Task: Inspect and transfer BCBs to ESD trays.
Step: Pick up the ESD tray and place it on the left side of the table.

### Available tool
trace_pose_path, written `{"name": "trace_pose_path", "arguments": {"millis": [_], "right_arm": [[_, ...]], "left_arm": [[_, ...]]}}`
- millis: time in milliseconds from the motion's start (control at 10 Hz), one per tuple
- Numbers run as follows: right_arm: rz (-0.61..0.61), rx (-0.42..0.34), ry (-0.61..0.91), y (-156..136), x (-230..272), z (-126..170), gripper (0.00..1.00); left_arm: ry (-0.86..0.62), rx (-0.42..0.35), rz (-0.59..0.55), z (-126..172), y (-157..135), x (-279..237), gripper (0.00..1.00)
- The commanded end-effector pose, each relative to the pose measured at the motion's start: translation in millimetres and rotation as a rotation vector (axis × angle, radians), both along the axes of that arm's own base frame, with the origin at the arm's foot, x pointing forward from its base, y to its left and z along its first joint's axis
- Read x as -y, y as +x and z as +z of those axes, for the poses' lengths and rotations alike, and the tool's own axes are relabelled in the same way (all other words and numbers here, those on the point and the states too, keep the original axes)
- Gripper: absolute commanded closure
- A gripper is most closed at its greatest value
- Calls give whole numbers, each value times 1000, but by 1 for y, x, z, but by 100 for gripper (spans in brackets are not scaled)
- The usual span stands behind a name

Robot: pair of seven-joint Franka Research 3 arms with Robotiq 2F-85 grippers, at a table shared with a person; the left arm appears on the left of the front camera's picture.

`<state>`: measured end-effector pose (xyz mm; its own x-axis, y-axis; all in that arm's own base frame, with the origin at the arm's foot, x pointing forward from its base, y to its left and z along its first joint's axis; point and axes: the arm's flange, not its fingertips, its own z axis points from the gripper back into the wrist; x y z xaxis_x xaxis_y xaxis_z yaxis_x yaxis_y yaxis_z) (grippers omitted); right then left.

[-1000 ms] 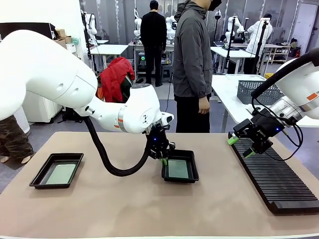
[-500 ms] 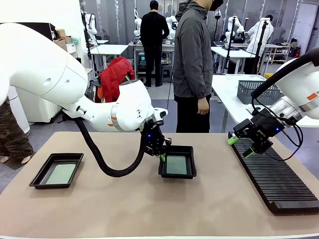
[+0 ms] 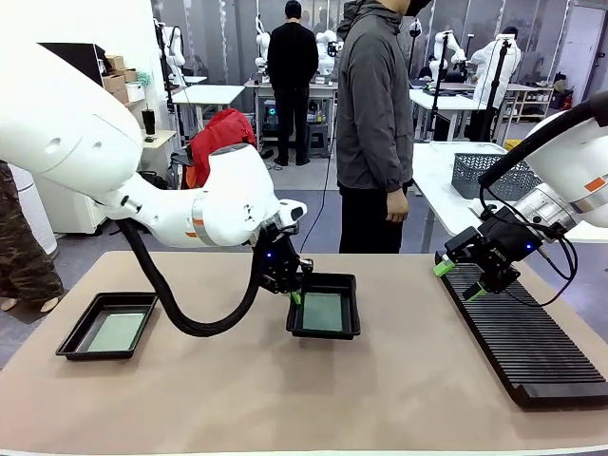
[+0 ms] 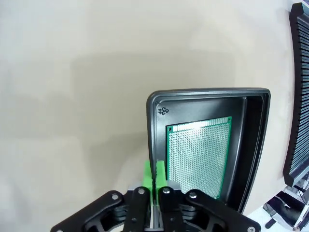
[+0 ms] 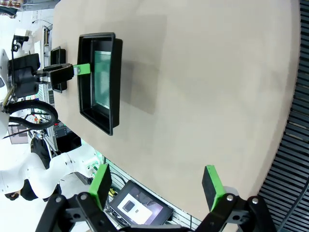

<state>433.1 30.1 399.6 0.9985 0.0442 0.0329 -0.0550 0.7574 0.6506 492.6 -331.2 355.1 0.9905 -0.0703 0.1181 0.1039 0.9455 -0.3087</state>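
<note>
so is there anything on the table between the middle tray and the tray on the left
Nothing visible: bare tabletop lies between the middle tray, gripped at its rim by the shut left hand, and the left tray.

Front cam faces across; wrist cams share tray (image 4: 251, 145).

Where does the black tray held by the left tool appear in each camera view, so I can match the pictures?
Front view: the held tray sits at table centre, the left tool shut on its left rim.
Left wrist view: the tray is lower right, a green board inside.
Right wrist view: the tray is upper left.
Shared landmark: the black slotted rack, at the right edge in every view.
</note>
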Motion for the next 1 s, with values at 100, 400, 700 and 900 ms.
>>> {"name": "trace_pose_path", "arguments": {"millis": [100, 400, 700, 900], "right_arm": [[-23, -4, -9, 1, -2, 0, 0], [-23, -4, -9, 1, -2, 0, 0], [-23, -4, -9, 1, -2, 0, 0], [-23, -4, -9, 1, -2, 0, 0]], "left_arm": [[-33, 35, -12, 5, -16, -52, 100], [-27, 39, 16, 10, -26, -105, 100], [-26, 37, 28, 9, -32, -157, 100], [-9, 35, 24, 7, -33, -189, 100]]}}
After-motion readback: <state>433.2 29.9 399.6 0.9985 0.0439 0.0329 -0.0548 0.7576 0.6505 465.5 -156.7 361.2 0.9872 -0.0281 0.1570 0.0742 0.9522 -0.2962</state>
